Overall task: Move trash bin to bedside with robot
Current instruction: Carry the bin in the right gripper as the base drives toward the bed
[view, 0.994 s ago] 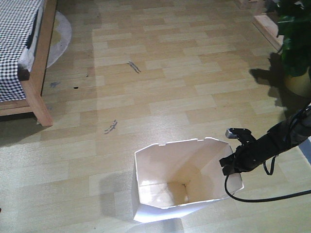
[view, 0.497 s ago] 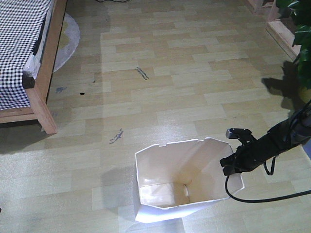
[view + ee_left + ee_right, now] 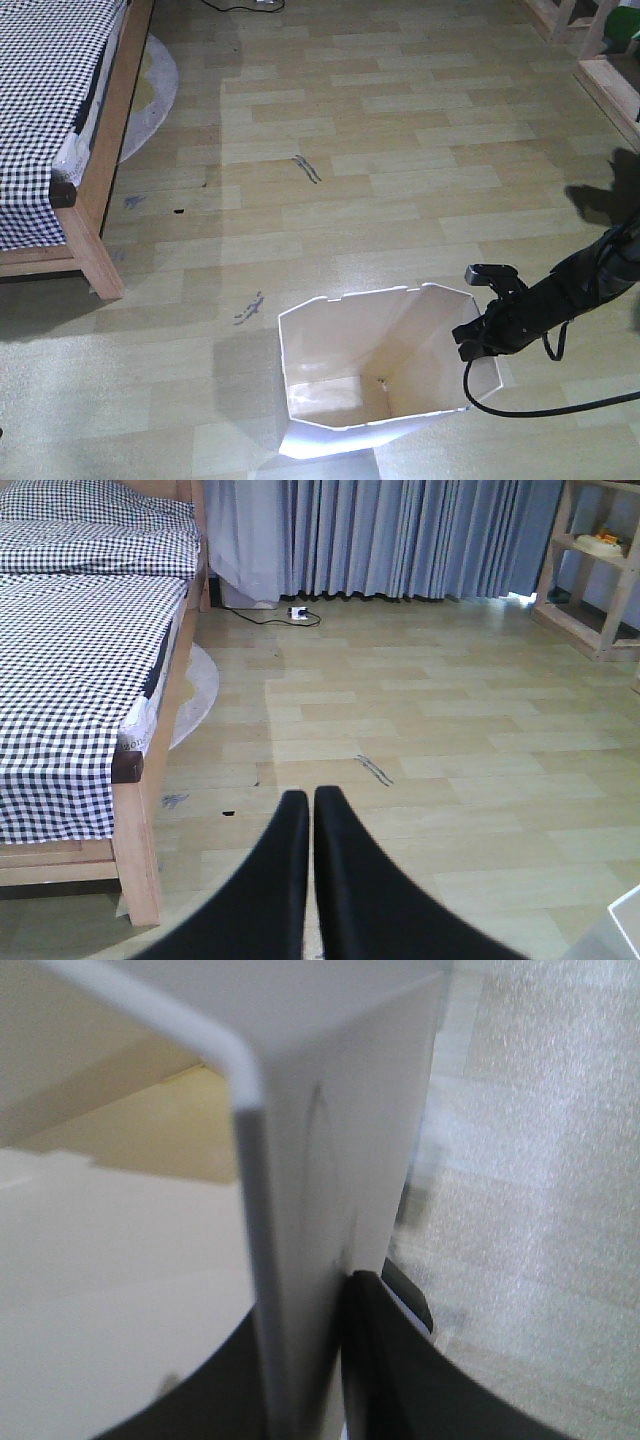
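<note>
The white trash bin stands on the wood floor at the bottom middle of the front view, its cream inside showing. My right gripper, on a slim black arm with a trailing cable, is shut on the bin's right wall at the rim. In the right wrist view that thin white wall runs between the two black fingers of the right gripper. The bed, with checked bedding and a light wooden frame, is at the upper left, well apart from the bin. My left gripper is shut on nothing above the floor.
A round grey rug lies partly under the bed. Wooden furniture legs stand at the top right. In the left wrist view, blue curtains, a power strip with cable and a wooden shelf line the far wall.
The bed and floor marks have slid right and down in the front view, and the potted plant has left it. Bin and right gripper keep their place in the frame.
</note>
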